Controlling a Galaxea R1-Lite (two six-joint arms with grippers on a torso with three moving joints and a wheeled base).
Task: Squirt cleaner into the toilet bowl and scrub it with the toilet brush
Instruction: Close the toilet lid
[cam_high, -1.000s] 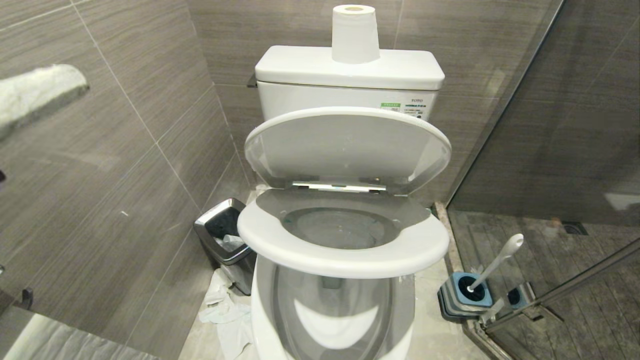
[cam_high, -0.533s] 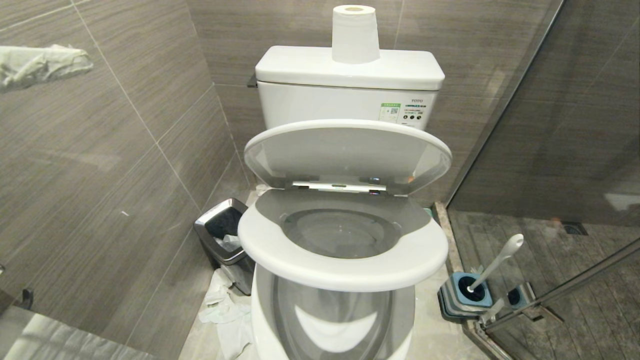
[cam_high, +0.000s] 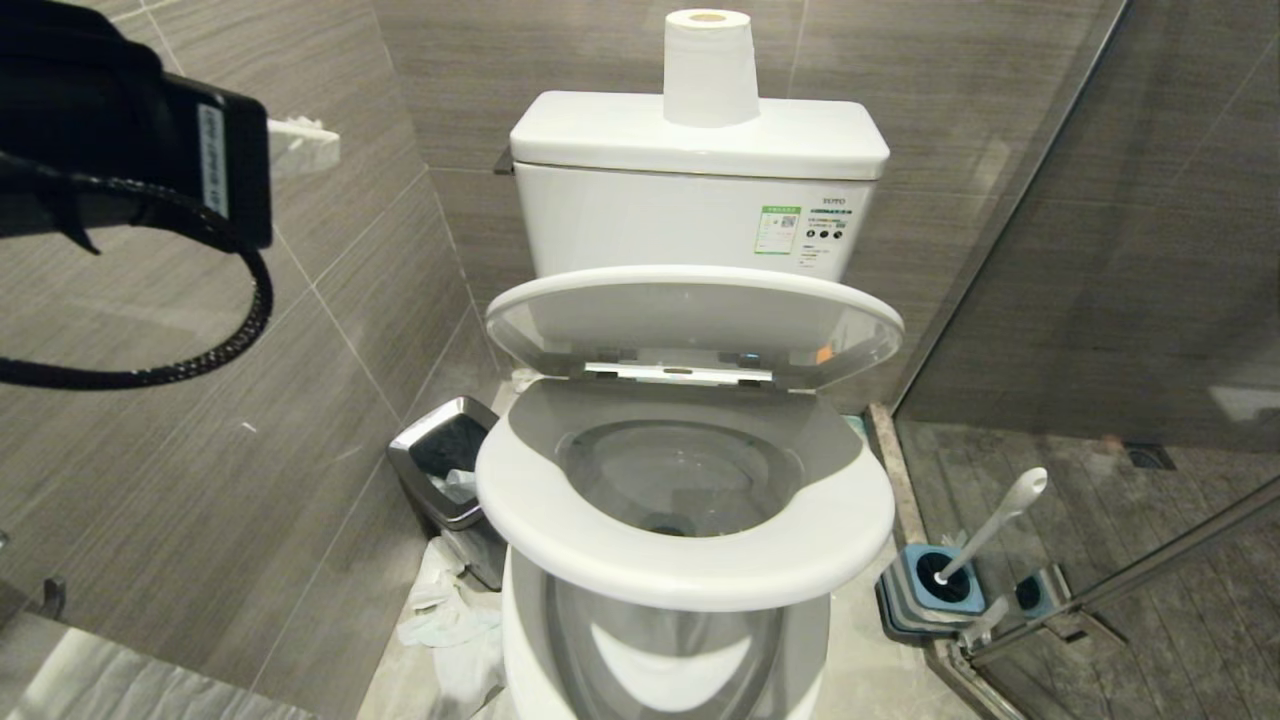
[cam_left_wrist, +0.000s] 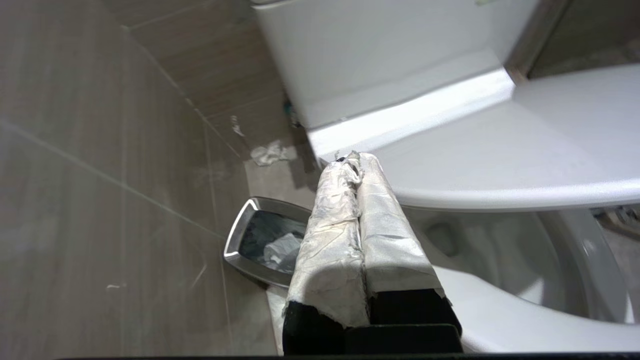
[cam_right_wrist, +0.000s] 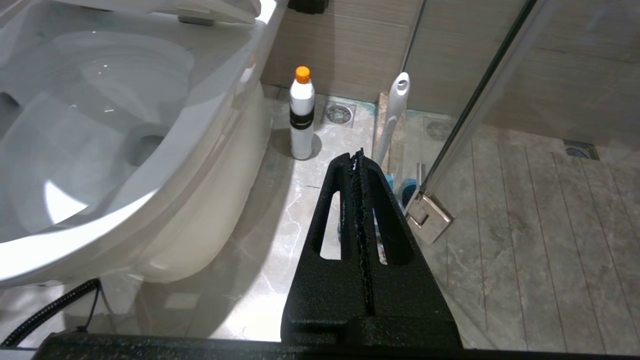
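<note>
The toilet bowl (cam_high: 522, 630) is white ceramic, with its seat (cam_high: 680, 560) and lid (cam_high: 690, 320) both hanging partway down over it. Right of it on the floor the toilet brush (cam_high: 992, 528) leans in its blue-and-grey holder (cam_high: 925, 592); the brush (cam_right_wrist: 395, 112) also shows in the right wrist view. My left gripper (cam_high: 305, 145), fingers wrapped in white, is shut and empty, high by the left wall, its tip (cam_left_wrist: 355, 160) near the seat's left edge. My right gripper (cam_right_wrist: 357, 156) is shut and empty, low over the floor beside the bowl (cam_right_wrist: 165, 165). The cleaner is the white bottle on the floor right of the bowl.
A steel bin (cam_high: 445, 465) and crumpled tissue (cam_high: 450, 630) lie left of the bowl. A white bottle with an orange cap (cam_right_wrist: 301, 115) stands on the floor at the bowl's right. A paper roll (cam_high: 710, 65) tops the tank. The glass shower door's steel bar (cam_high: 1150, 570) runs behind the brush.
The seat and lid have both sunk lower. My left arm has swung further into the head view at the upper left, its black wrist and cable now showing.
</note>
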